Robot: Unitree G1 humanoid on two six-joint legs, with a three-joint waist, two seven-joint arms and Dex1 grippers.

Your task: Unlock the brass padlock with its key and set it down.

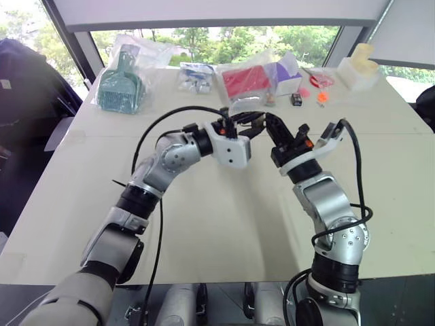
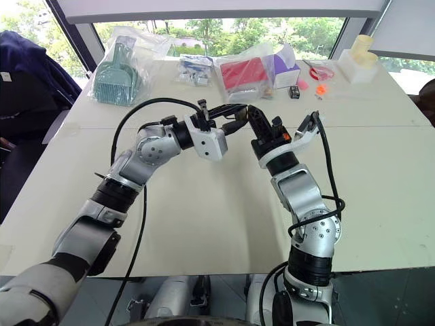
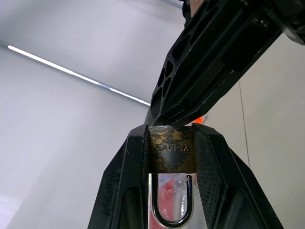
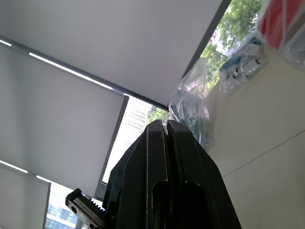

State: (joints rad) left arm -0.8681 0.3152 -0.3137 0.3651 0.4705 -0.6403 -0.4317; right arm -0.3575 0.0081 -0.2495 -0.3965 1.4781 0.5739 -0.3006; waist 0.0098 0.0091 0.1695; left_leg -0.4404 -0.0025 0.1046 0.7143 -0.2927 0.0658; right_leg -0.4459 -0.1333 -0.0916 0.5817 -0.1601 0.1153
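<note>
- The left gripper [image 3: 171,143] is clamped on the brass padlock [image 3: 171,150], its body squeezed between the two fingers, the shackle toward the wrist.
- The right gripper [image 4: 167,125] is pressed fully closed; whether it holds the key, I cannot tell.
- Its fingertips meet the padlock's end, above the table [image 1: 204,224] middle.
- The padlock's stamp reads roughly "YT-LOCK", upside down.

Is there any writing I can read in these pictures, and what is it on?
"YH-LOCK", seen upside down and partly worn, so a best reading: stamped on the padlock clamped in the left tool.
Print on the bagged items at the table's far edge: too small to read.
</note>
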